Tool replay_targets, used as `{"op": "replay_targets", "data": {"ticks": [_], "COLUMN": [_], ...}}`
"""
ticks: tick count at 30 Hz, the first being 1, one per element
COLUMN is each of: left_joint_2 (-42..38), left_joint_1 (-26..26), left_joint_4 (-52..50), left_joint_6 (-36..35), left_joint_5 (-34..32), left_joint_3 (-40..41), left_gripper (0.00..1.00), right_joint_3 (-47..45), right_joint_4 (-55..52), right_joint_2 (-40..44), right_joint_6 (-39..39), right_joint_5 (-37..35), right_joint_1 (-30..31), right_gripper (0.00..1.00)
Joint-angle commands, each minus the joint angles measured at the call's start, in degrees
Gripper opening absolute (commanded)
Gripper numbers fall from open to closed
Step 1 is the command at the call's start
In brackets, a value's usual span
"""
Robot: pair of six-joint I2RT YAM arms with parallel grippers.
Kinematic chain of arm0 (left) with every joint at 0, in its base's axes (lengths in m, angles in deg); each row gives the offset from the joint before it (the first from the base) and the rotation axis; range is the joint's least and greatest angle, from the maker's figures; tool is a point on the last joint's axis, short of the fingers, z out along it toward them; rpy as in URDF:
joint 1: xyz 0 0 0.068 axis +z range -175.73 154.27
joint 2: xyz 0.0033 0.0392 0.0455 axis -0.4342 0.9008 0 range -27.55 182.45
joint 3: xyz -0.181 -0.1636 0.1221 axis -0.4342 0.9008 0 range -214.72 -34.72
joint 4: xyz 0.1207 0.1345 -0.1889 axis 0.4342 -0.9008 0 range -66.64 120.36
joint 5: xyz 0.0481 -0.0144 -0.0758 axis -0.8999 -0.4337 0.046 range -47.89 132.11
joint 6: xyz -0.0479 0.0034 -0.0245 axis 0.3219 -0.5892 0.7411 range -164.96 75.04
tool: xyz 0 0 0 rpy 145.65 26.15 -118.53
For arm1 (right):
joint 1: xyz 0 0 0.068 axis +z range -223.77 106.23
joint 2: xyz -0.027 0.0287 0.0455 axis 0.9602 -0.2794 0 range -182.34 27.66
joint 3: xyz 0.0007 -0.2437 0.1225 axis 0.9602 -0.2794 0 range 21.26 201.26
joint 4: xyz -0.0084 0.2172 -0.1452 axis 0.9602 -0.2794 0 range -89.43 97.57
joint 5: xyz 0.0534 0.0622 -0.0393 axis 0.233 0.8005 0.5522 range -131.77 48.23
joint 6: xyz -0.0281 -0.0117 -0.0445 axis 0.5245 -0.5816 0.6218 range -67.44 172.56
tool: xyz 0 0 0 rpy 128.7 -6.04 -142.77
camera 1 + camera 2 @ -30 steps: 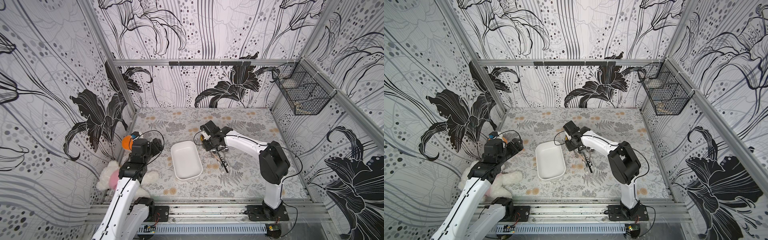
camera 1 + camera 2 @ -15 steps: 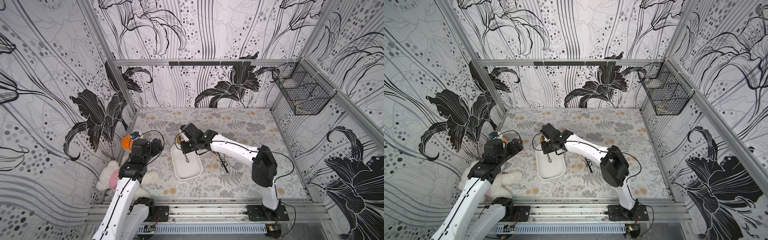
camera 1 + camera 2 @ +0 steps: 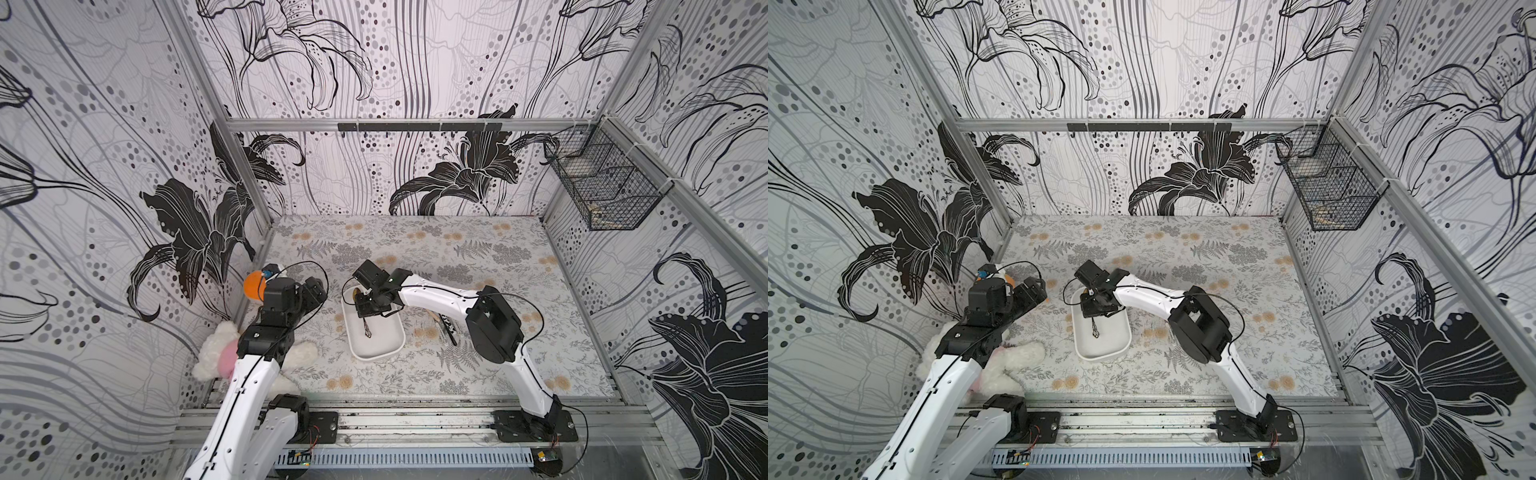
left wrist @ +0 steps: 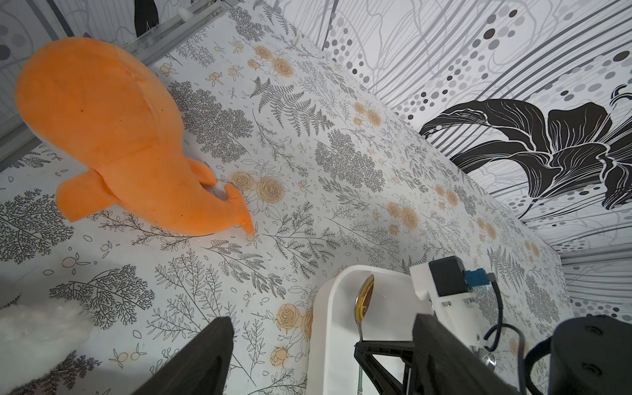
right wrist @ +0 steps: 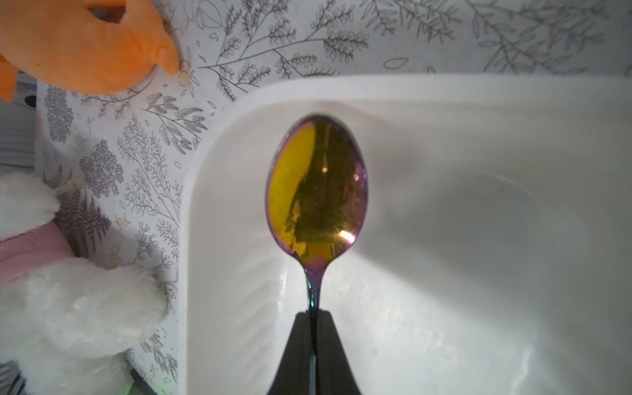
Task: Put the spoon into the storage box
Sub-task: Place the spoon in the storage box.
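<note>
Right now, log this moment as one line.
right gripper: shut on spoon | spoon: over storage box | left gripper: open, empty

The right end effector (image 4: 359, 345) pinches the spoon (image 4: 363, 301) over the storage box (image 4: 319, 325), an orange plush toy (image 4: 113, 136) well apart

The support surface is a flat rectangular table (image 3: 457, 257) covered with a pale mat printed with grey ferns and tan flowers. It is enclosed by patterned walls on three sides.

Items resting directly on it:

- Storage box (image 3: 376, 355): white, shallow, rounded corners. It sits left of centre in the near half, with its long axis running roughly far to near.
- Orange plush toy (image 4: 102, 119): at the left edge, beside the wall, apart from the box.
- White plush toy (image 3: 216, 349) with a pink patch: at the near left corner, apart from the box.
- Slim utensils (image 3: 448, 328): just right of the box, lying flat; type not discernible.
</note>
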State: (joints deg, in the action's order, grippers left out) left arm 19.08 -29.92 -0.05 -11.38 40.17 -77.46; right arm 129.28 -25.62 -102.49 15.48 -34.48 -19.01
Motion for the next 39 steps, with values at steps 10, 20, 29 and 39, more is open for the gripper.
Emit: {"op": "replay_targets", "data": {"ticks": [10, 20, 29, 39], "left_joint_2": [-0.63, -0.78, 0.60, 8.09], "left_joint_1": [-0.30, -0.30, -0.29, -19.37], "left_joint_4": [1.07, 1.39, 1.90, 1.15], "left_joint_6": [-0.58, -0.46, -0.89, 3.44], "left_joint_5": [-1.27, -0.97, 0.57, -9.58], "left_joint_3": [0.14, 0.38, 0.05, -9.84], "left_gripper": [0.87, 0.87, 0.87, 0.82], "right_joint_3": [4.38, 4.65, -0.22, -31.18], "right_joint_4": [-2.34, -1.97, 0.64, 16.04], "right_joint_2": [-5.62, -6.44, 4.47, 30.89], "right_joint_6": [-2.16, -1.86, 5.11, 9.63], "right_joint_5": [-2.51, -2.10, -10.67, -14.16], "right_joint_1": [1.45, 1.49, 0.84, -16.18], "right_gripper": [0.06, 0.30, 0.33, 0.35]}}
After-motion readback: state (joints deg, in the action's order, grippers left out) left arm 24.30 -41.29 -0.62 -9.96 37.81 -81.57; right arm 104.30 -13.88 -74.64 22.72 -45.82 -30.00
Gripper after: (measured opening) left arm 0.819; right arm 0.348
